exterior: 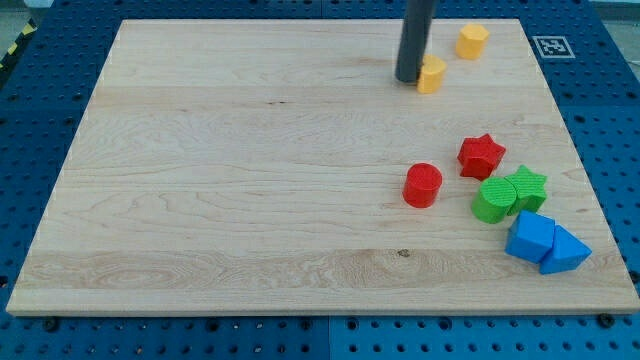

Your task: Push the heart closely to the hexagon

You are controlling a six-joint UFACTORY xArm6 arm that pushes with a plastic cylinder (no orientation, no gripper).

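A yellow heart block [432, 75] lies near the view's top right of the wooden board [250, 170]. A yellow hexagon block [472, 41] lies up and to the right of it, with a small gap between them. My tip [408, 79] is at the heart's left side, touching or almost touching it. The dark rod rises out of the view's top.
A red star [481, 155], a red cylinder [423, 185], a green cylinder [493, 199], a green star [526, 186], a blue cube-like block [529, 236] and a blue triangular block [565, 249] cluster at the view's right and lower right.
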